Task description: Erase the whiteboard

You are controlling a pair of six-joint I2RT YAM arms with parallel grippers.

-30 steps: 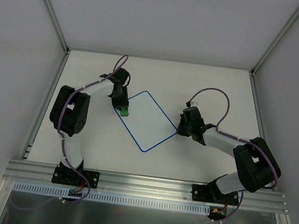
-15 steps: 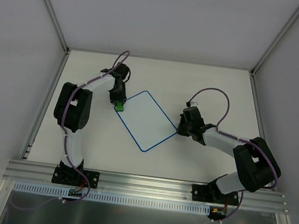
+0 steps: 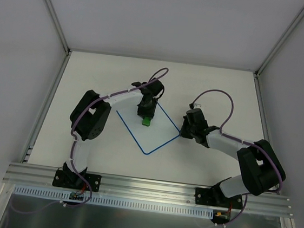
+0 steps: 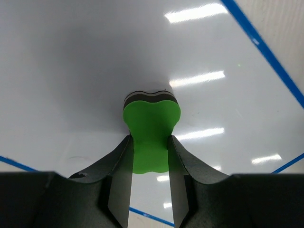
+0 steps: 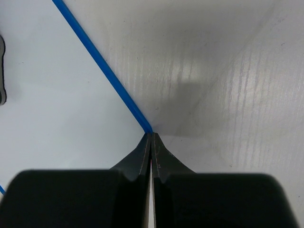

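My left end effector [image 4: 148, 142] is clamped on the green foam eraser block [image 4: 151, 116], flat on the blue-edged white rectangular whiteboard [image 3: 155, 137] mid bench [image 3: 90, 80], so I'd press evenly while my pinched-shut, empty right end effector [image 5: 151, 138] braces its corner.

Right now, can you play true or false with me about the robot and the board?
1. The left tool is pinching the green eraser. True.
2. The eraser is lying on the table, away from the board. False: it is held over the whiteboard.
3. The right tool is wide open. False: it is shut, with its tips at the board's blue edge.
4. The whiteboard has a thin blue border. True.
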